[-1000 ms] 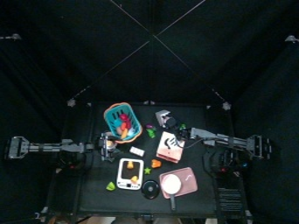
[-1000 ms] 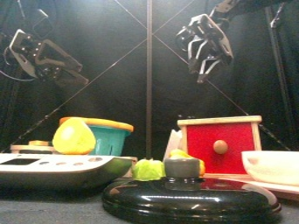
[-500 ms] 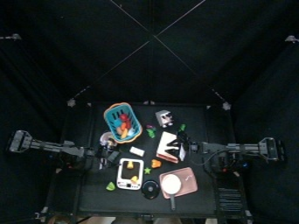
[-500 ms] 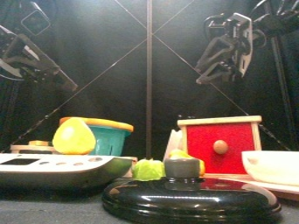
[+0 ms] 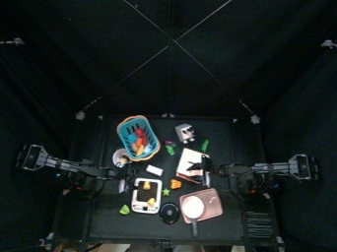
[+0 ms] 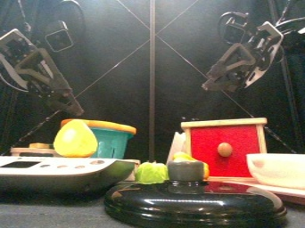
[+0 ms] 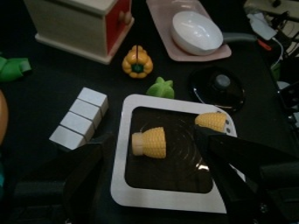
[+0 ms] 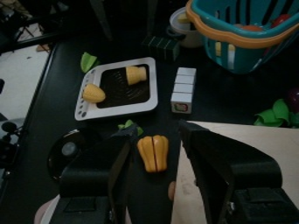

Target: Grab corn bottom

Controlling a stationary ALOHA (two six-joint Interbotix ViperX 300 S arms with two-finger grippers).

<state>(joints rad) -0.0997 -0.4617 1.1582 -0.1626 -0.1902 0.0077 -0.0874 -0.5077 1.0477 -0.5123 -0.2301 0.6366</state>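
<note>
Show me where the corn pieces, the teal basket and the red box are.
corn pieces (image 7: 149,140), left wrist view, left piece's kernels.
teal basket (image 8: 239,45), right wrist view, outer wall.
red box (image 6: 223,150), front view, red front face.

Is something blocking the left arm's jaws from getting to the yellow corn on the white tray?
Nothing visible does. The left gripper hangs over the white tray with its jaws open. One corn piece and the other corn piece lie uncovered on the tray's dark top.
</note>
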